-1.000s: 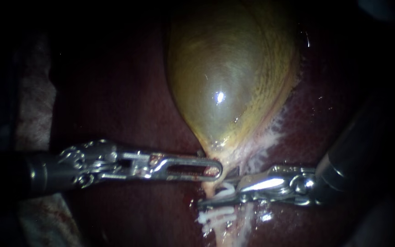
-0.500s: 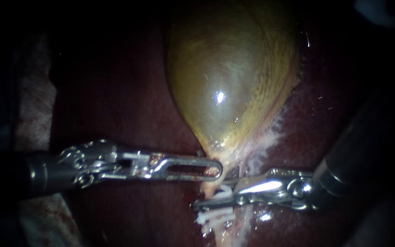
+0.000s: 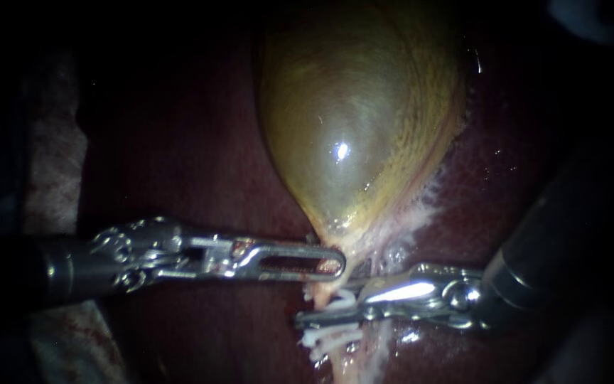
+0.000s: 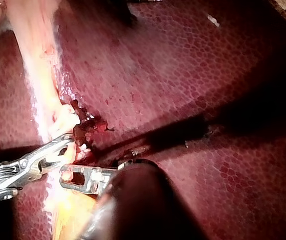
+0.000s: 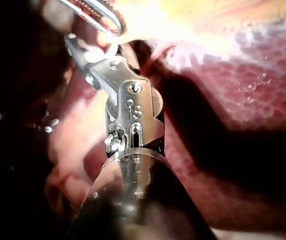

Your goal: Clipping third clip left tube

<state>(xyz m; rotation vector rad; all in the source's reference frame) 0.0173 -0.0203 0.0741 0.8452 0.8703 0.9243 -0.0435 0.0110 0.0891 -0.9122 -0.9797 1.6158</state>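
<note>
The yellow-green gallbladder [image 3: 349,121] narrows to a neck, where my left instrument [image 3: 332,264] is shut on the tissue. Just under it a pale tube [image 3: 364,352] runs down. My right instrument [image 3: 307,316] comes in from the right and lies across this tube, its jaws open around it with a white clip [image 3: 344,299] between them. More white clips [image 3: 328,338] sit on the tube just below the jaws. The left wrist view shows the right instrument [image 4: 65,145] on the tube [image 4: 43,85], beside the left instrument [image 4: 70,175]. In the right wrist view the right instrument [image 5: 75,42] reaches just under the left instrument [image 5: 105,17].
Dark red liver [image 3: 179,142] surrounds the gallbladder on both sides. Whitish frayed tissue [image 3: 421,206] edges the gallbladder's right border. Pale tissue [image 3: 51,163] shows at the far left. A small raw, bloody patch [image 4: 90,125] lies on the liver beside the tube.
My right instrument has slid a little to the left across the tube, its tips now past the tube's left side. The left instrument and the gallbladder have stayed still.
</note>
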